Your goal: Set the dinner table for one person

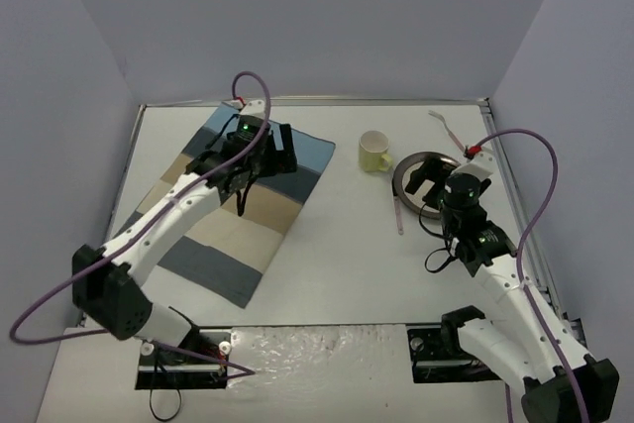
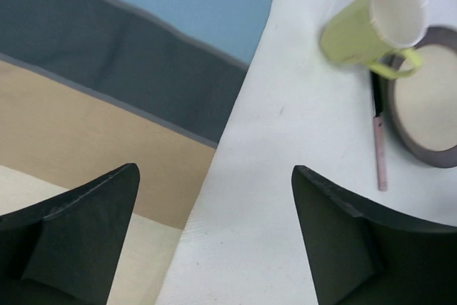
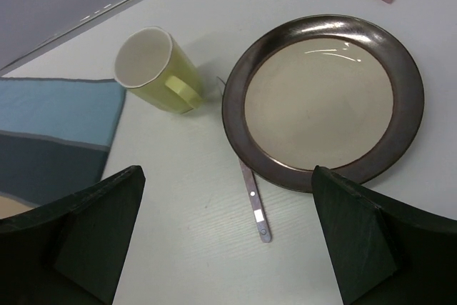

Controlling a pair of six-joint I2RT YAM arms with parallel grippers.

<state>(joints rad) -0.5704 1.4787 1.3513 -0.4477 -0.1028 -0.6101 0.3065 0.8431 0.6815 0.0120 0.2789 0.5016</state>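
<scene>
The dinner table point(image 1: 342, 255) is a white tabletop. A blue-and-beige striped placemat point(image 1: 223, 210) lies on its left half. My left gripper point(image 1: 275, 151) hovers open over the placemat's far right edge, holding nothing; the left wrist view shows it point(image 2: 214, 241) above the seam between placemat point(image 2: 107, 69) and table. A yellow-green mug point(image 1: 374, 151) stands upright beside a brown-rimmed plate point(image 1: 408, 167). My right gripper point(image 1: 428, 183) is open and empty above the plate point(image 3: 325, 98), with the mug point(image 3: 153, 69) to its left. A pink utensil point(image 3: 255, 208) pokes out from under the plate's near rim.
A second pink utensil point(image 1: 448, 128) lies at the far right, behind the plate. Grey walls enclose the table on three sides, and metal rails point(image 1: 515, 195) run along its edges. Purple cables loop over both arms.
</scene>
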